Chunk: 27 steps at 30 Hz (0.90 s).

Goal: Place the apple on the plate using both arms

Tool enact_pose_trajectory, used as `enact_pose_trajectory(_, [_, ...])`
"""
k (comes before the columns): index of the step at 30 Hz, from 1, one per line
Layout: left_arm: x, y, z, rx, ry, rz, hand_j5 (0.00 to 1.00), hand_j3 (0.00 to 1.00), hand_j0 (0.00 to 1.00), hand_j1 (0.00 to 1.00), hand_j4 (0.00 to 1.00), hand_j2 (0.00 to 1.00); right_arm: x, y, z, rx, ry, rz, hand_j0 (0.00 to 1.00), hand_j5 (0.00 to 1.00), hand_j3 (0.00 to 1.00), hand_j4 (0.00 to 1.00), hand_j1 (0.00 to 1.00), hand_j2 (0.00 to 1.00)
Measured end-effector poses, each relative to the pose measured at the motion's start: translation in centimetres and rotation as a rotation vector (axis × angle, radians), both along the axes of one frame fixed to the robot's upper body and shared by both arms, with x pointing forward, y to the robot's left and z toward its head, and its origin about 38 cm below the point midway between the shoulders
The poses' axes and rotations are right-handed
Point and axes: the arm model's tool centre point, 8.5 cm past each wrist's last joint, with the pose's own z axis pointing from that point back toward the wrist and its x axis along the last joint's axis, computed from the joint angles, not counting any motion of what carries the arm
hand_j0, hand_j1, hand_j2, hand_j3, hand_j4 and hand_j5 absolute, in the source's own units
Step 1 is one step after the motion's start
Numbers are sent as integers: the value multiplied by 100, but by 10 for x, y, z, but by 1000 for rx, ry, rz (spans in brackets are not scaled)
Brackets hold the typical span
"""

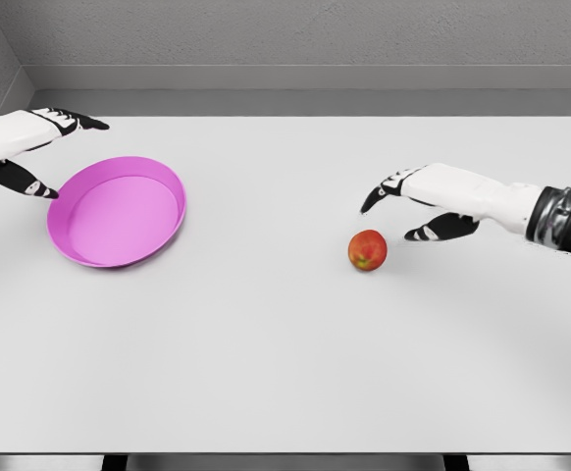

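Two steps left: grasp, place | apple lies on bench, ungrasped | right robot hand open beside it | left robot hand open at empty plate

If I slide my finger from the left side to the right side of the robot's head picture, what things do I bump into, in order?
left hand → pink plate → apple → right hand
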Motion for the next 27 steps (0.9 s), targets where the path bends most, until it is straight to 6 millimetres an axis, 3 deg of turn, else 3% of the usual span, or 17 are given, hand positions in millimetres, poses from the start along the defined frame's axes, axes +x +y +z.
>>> enact_pose_trajectory(3, [0,0,0,0,0,0,100,100,100,100,100,100,2,-22,16,-1,-41,-52,100,100,100,100,100,100])
enact_pose_trajectory(11, [0,0,0,0,0,-1,100,100,100,100,100,100,0,-84,0,-11,13,-215,100,100,100,100,100,100])
enact_pose_trajectory(13, [3,-11,5,22,-20,-28,100,100,100,100,100,100,2,-94,2,-16,11,-243,100,100,100,100,100,100])
enact_pose_trajectory(16, [6,-66,21,61,-103,-166,100,100,100,100,100,100,-3,-109,-3,-15,23,-282,100,100,100,100,100,100])
enact_pose_trajectory(22, [20,-212,69,200,-327,-459,100,100,100,100,100,100,-3,-124,10,1,-9,-326,100,100,100,100,100,100])
enact_pose_trajectory(25, [14,-275,65,302,-357,-606,100,100,100,100,100,100,-3,-125,12,4,-16,-329,100,100,100,100,100,100])
enact_pose_trajectory(27, [4,-310,49,347,-342,-697,100,100,100,100,100,100,-3,-124,14,7,-22,-327,100,100,100,100,100,100])
